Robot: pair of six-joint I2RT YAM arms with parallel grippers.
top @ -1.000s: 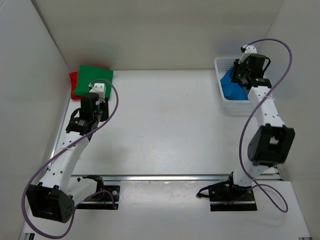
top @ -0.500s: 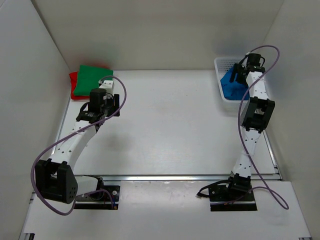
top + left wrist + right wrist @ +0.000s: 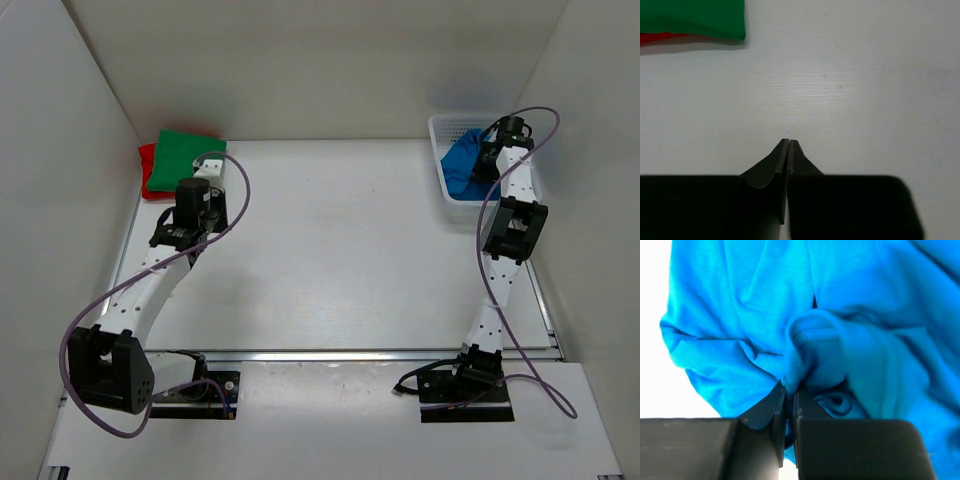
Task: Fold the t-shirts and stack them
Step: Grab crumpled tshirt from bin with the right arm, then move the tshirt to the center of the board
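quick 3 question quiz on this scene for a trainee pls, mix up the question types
1. True or false: the green shirt lies on the red shirt.
2. What does the right gripper pinch? A. red shirt B. green shirt C. blue shirt
3. Fill in: the left gripper is ____ over the table, holding nothing.
Key: 1 true; 2 C; 3 shut.

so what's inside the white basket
A crumpled blue t-shirt lies in the white basket, and the right gripper is shut on a fold of it. The cloth covers the basket floor, so anything underneath cannot be seen.
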